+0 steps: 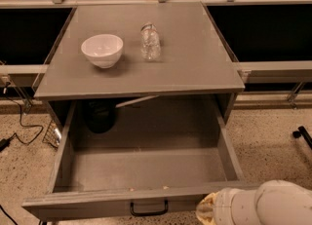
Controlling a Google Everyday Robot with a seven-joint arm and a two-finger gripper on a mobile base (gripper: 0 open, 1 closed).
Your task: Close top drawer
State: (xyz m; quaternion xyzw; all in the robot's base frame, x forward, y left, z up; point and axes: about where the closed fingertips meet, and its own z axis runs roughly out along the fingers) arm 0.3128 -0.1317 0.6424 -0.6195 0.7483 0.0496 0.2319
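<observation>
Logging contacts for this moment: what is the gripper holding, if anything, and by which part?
Cannot be told. The gripper sits low right, at the open top drawer's front panel, right of its black handle; no hold shows.

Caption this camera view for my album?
Top drawer wide open, gripper low beside its front panel; bowl and bottle sit on the cabinet.

I see speckled floor [273, 136] around the grey cabinet [195, 63], a pale rail [122, 1] behind it, and a black cable [21, 116] to its left.
</observation>
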